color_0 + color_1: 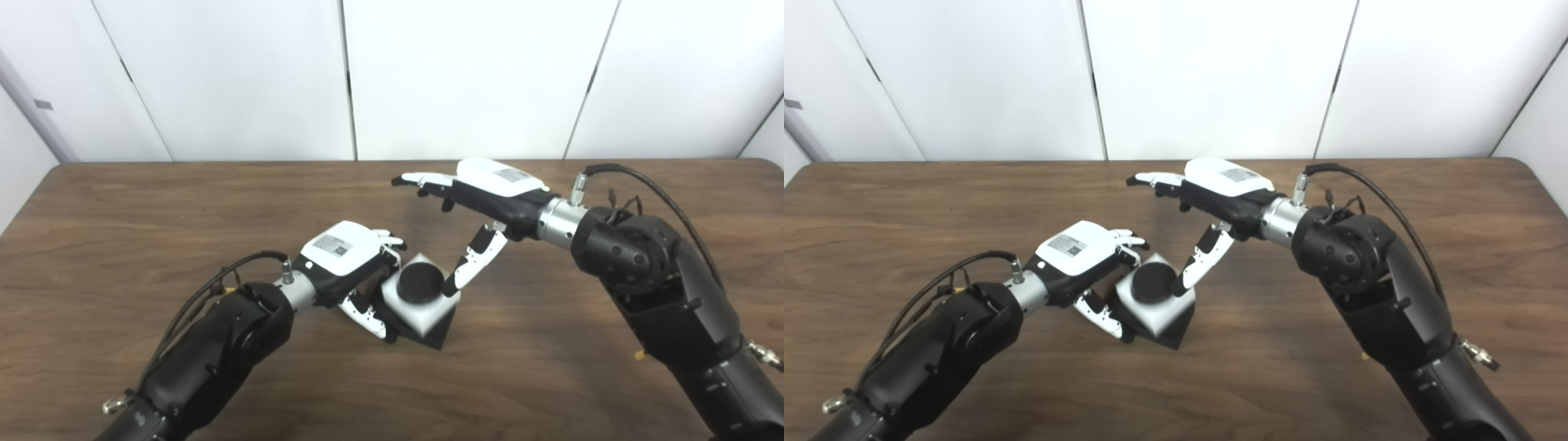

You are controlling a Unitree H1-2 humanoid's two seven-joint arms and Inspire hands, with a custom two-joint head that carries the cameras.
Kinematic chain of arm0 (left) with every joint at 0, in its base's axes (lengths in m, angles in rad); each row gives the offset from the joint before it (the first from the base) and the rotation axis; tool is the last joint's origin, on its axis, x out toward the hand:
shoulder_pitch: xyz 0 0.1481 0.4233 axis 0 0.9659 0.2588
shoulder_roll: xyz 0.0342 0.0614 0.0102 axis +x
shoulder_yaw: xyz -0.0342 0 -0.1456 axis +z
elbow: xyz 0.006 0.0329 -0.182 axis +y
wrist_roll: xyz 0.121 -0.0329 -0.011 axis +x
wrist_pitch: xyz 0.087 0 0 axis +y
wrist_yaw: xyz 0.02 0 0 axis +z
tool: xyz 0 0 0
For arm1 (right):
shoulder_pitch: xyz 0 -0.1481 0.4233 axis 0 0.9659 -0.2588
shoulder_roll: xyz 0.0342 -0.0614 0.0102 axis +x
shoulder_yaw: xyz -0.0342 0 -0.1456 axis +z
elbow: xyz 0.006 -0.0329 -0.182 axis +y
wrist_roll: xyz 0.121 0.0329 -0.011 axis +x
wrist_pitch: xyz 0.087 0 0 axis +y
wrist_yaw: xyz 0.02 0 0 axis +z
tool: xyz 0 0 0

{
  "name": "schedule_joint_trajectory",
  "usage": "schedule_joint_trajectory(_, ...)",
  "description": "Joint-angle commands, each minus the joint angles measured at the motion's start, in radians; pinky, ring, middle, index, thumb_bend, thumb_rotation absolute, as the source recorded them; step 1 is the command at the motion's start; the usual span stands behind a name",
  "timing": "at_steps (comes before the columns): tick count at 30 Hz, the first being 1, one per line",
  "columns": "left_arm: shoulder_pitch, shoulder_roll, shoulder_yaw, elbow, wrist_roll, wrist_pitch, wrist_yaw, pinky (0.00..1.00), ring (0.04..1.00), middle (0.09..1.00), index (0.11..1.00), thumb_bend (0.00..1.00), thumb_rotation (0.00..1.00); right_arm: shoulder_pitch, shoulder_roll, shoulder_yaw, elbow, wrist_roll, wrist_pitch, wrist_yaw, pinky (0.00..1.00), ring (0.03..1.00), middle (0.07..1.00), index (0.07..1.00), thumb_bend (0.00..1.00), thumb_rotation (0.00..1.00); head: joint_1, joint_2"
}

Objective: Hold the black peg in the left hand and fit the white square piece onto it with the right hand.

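The white square piece [429, 311] sits around the round black peg [420, 283], whose top shows through its hole. A black base [438, 335] shows under the piece, flat on the table. My left hand [352, 260] is shut on this assembly, fingers over its far side and thumb [366, 315] at its near left edge. My right hand [484, 196] is open above and to the right, fingers stretched out to the left. Its thumb [473, 262] points down and touches or nearly touches the piece's right edge.
The brown wooden table [122, 220] spreads wide around both arms. White wall panels stand behind its far edge. The right forearm [649, 288] with its black cable rises over the table's right side.
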Motion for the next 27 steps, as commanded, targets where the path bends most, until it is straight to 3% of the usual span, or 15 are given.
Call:
schedule_joint_trajectory(1, 0.031, 0.005, -0.037, 0.035, 0.033, -0.014, -0.051, 0.76, 0.91, 0.882, 0.49, 0.52, 0.08, -0.056, -0.017, -0.008, -0.038, 0.005, 0.018, 0.007, 0.71, 0.887, 0.971, 1.0, 1.0, 0.32, 0.0, 0.001)
schedule_joint_trajectory(18, 0.031, 0.006, -0.037, 0.039, 0.03, -0.016, -0.052, 0.78, 0.912, 0.885, 0.49, 0.52, 0.08, -0.067, -0.029, -0.031, -0.027, 0.018, 0.027, 0.005, 0.73, 0.892, 0.971, 0.986, 0.99, 0.29, 0.0, 0.001)
schedule_joint_trajectory(27, 0.035, 0.012, -0.032, 0.031, 0.026, -0.016, -0.051, 0.78, 0.907, 0.883, 0.49, 0.52, 0.08, -0.009, -0.036, -0.121, 0.008, 0.033, -0.084, -0.171, 0.62, 0.766, 0.834, 0.742, 0.82, 0.18, -0.011, 0.0)
